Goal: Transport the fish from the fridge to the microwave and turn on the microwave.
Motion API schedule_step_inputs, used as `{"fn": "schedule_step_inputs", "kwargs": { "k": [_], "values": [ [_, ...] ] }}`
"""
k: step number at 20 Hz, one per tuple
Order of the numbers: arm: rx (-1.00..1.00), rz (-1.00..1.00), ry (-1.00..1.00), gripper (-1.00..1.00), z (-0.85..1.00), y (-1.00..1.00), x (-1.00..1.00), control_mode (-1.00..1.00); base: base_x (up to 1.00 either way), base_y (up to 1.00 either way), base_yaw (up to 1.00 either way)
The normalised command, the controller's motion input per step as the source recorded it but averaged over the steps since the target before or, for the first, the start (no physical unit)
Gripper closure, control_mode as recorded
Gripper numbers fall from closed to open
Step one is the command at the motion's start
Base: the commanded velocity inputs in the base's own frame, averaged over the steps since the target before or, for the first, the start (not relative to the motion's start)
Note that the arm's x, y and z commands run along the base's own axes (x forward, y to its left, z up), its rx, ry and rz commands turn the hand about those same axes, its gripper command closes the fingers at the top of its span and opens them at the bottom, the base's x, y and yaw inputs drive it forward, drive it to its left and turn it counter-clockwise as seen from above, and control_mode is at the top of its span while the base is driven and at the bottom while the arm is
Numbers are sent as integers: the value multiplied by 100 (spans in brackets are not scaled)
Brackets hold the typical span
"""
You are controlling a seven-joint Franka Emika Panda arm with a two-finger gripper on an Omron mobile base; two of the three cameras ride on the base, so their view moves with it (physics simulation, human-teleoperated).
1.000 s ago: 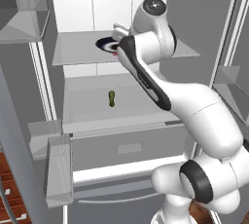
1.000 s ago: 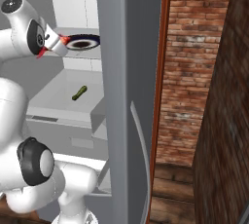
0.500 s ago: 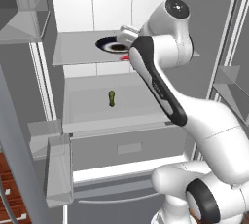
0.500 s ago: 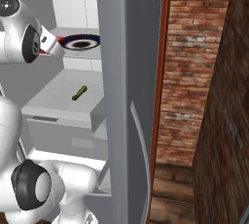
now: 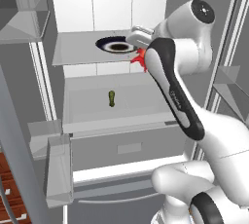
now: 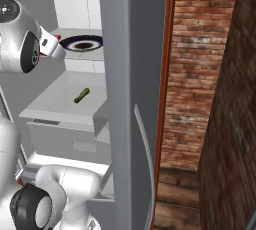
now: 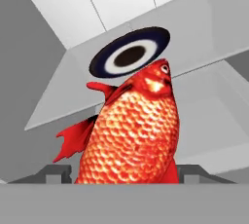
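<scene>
The fish (image 7: 133,130) was held clamped in the gripper (image 5: 141,47), its long axis running across the line of the fingers, head pointed toward the dark-rimmed plate (image 7: 130,51) on the upper shelf (image 5: 78,55) of the fridge (image 5: 112,4). It was carried clear of that shelf, just in front of the plate. A small green pickle-like item (image 5: 111,98) lay on the shelf below, well apart. The open fridge door (image 6: 132,99) stood close at the right, a likely obstacle to any swing outward.
</scene>
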Motion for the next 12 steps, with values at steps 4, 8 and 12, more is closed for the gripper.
{"fn": "schedule_step_inputs", "kwargs": {
  "k": [4, 8, 12],
  "values": [
    [0, 5, -10, 100, 10, -14, -45, -100, 0, 0, 0],
    [-1, 5, -15, 100, 0, -8, -57, -100, 0, 0, 0],
    [-3, 3, -17, 100, 1, -10, -54, -100, 0, 0, 0]
  ]
}}
